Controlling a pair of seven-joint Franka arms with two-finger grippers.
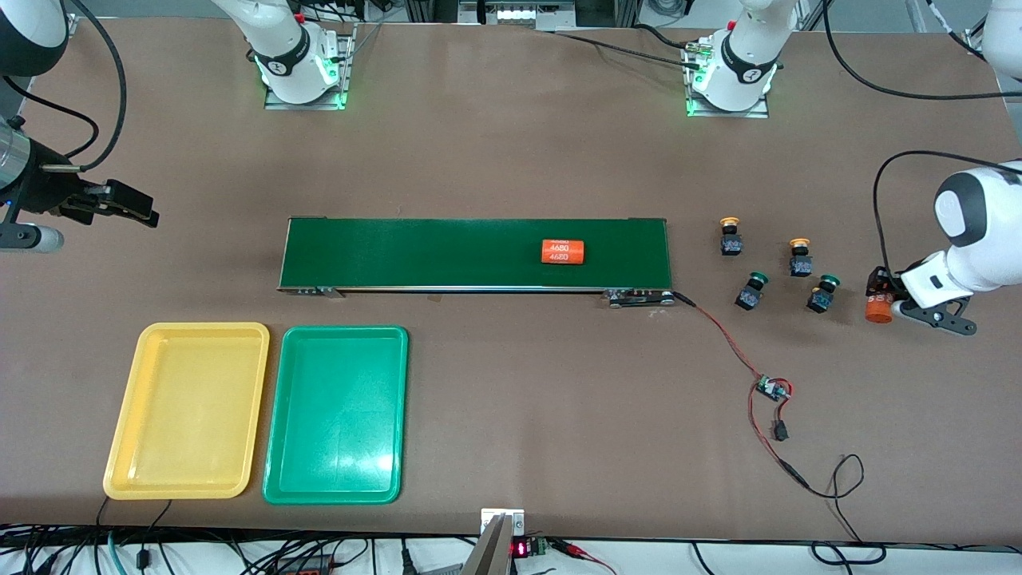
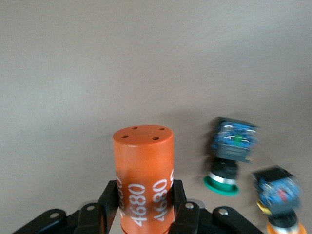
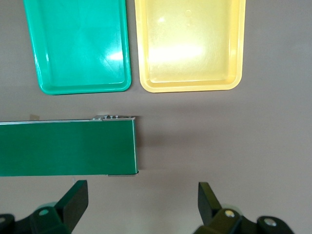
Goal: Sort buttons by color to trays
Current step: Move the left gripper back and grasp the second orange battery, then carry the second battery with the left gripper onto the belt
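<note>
Four buttons stand on the table by the left arm's end of the belt: two with yellow caps (image 1: 729,235) (image 1: 800,257) and two with green caps (image 1: 750,291) (image 1: 822,292). My left gripper (image 1: 878,307) is shut on an orange cylinder (image 2: 144,170) printed 4680, beside the buttons. The left wrist view shows a green-capped button (image 2: 229,156) and a yellow-capped one (image 2: 280,200). The yellow tray (image 1: 188,411) and green tray (image 1: 335,415) lie side by side, both empty. My right gripper (image 1: 132,209) is open and empty at the right arm's end of the table; it also shows in the right wrist view (image 3: 144,204).
A long dark green conveyor belt (image 1: 475,254) crosses the middle and carries a second orange cylinder (image 1: 564,251). A red-and-black wire runs from the belt to a small circuit board (image 1: 770,389), nearer to the front camera than the buttons.
</note>
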